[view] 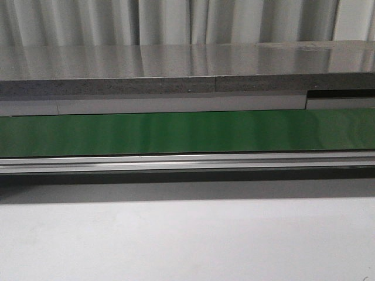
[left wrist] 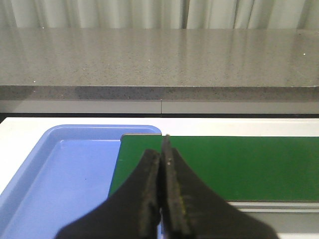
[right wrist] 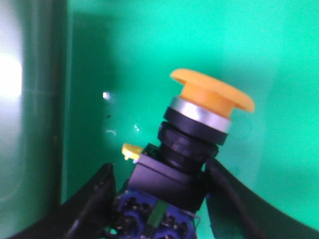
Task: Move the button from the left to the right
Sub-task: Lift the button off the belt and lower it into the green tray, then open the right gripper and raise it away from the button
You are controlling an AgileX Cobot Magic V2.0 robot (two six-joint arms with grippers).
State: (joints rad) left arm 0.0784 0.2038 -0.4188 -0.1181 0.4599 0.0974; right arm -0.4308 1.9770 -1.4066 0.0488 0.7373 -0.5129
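The button has an orange mushroom top, a silver ring, a black body and a blue terminal base. It shows only in the right wrist view, tilted, over the green belt. My right gripper is shut on its dark base, one black finger on each side. My left gripper is shut and empty, above the spot where the blue tray meets the end of the green belt. Neither gripper nor the button shows in the front view.
In the front view the green conveyor belt runs across the scene, with a metal rail in front and a grey stone ledge behind. A white table surface lies nearest. A pale edge borders the belt in the right wrist view.
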